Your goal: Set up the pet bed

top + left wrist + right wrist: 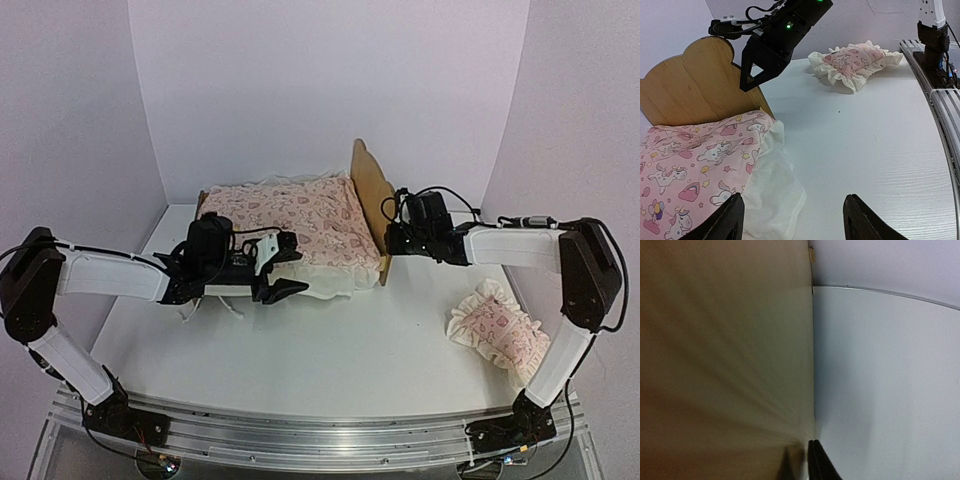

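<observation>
Top view: pet bed is sitting at the back middle of the table, headboard standing at its right end, pink quilt lying over the frame and hanging off the near edge. Left gripper is hovering at that near edge, 2 fingers spread apart, nothing between them. Right gripper is pressing up against the outer face of the headboard; can't tell from here if it's gripping. Ruffled pillow is lying on the table well to the right, apart from the bed

Left wrist view is adding what the top one is missing: unicorn print on the quilt, white lining spilling onto the table, bear-ear headboard outline, right gripper hanging just beside its edge, pillow behind

Right wrist view is showing only blurred wood filling the left half, bare table on the right, and 2 dark fingertips close together at the bottom; its grip isn't showing here either
</observation>
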Robot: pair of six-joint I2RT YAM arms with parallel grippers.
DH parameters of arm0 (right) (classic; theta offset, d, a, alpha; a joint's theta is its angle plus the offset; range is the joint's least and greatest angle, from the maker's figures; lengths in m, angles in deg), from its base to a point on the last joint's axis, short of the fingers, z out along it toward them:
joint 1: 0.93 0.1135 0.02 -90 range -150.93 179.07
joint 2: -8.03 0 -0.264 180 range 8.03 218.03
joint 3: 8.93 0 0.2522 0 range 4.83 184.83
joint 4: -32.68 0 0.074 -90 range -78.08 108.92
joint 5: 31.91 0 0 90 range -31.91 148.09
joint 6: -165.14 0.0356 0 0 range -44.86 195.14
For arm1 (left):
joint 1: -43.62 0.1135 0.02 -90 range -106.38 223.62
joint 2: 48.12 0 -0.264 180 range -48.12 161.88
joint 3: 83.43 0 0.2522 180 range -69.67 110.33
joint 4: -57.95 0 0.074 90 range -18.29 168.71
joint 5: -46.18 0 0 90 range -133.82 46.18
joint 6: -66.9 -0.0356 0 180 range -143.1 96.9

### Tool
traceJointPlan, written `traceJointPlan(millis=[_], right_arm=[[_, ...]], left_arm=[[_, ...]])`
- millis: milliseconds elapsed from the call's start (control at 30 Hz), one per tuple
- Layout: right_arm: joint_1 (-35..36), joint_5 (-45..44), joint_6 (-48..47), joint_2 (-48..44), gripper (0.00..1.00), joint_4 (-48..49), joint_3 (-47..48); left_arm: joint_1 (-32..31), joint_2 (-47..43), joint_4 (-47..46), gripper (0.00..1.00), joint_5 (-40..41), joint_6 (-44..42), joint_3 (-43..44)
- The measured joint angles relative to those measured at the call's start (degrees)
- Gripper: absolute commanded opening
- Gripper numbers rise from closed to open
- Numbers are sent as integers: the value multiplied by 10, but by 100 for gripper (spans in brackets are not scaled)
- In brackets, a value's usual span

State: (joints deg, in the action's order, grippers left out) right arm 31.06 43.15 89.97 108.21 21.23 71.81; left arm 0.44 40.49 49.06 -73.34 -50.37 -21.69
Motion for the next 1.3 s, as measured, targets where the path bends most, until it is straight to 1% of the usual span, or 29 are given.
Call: traceJointPlan(millis=[67,133,333,467,667,900,933,967,1033,1100,1167,1233,1300], right_arm=[[2,-8,-1,0,3,3,-1],[2,-19,-15,0,1,5,-2],[2,-24,-12,-6,0,25,-18],[14,-35,-10,-24,0,20,-36],[74,-106,11,-54,0,-8,-62],[161,-178,69,-88,0,-13,-106],[172,-186,77,-92,2,-15,-110],[181,-191,85,-95,7,-18,-113],[200,-202,96,-101,18,-28,-116],[217,-200,110,-104,35,-40,-115],[234,-179,127,-104,45,-58,-111],[246,-163,143,-105,50,-81,-103],[250,-147,156,-109,53,-104,-95]], left_arm=[[0,-9,-12,69,8,-3,-9],[0,-15,-19,69,13,-7,-15],[0,-19,-27,69,28,-4,-18],[0,-23,-34,69,32,3,-28],[0,-26,-34,69,32,16,-37],[0,-27,-32,70,24,27,-60],[0,-27,-29,71,23,27,-61],[0,-27,-26,71,22,26,-62],[0,-27,-19,71,22,23,-62],[-1,-27,-9,72,22,18,-62],[-2,-26,0,73,21,8,-62],[-6,-22,3,73,20,-4,-62],[-11,-14,4,74,15,-16,-62]])
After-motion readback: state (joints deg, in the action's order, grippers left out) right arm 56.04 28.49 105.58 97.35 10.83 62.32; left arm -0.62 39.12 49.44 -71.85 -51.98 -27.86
